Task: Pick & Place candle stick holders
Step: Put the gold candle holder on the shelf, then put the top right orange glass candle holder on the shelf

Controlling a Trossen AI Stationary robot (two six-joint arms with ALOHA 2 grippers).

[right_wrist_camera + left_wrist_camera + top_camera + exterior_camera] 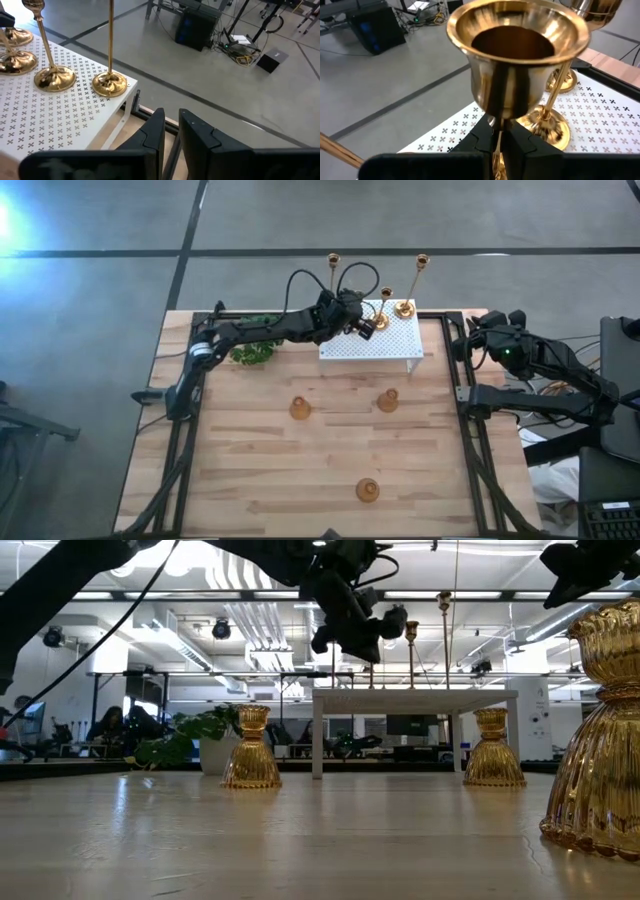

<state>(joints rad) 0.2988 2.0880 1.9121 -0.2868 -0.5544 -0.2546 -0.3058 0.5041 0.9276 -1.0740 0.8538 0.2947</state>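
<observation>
My left gripper (498,150) reaches over the far left part of the white perforated box (385,345), shut on a tall thin-stemmed gold candle stick holder whose cup (520,50) fills the left wrist view. Its foot is hidden. Three more thin-stemmed holders stand by their round bases on the box (50,77) (109,82) (15,60). Three squat holders (300,408) (388,400) (367,490) stand on the wooden table. My right gripper (171,127) waits at the table's right edge beside the box, open by a narrow gap, with nothing in it. My left gripper pinches the holder's thin stem (498,137) between its two fingers, just below the cup. The fingers come nearly level, slanting a little down, from the table's left side and lie across the stem. The holder stands upright; whether its foot touches the box cannot be seen.
A green leafy plant (255,352) sits left of the box under my left arm. Black frame rails (462,395) run along the table's edges. Bare wood lies between the squat holders. People sit at desks in the room behind (110,725).
</observation>
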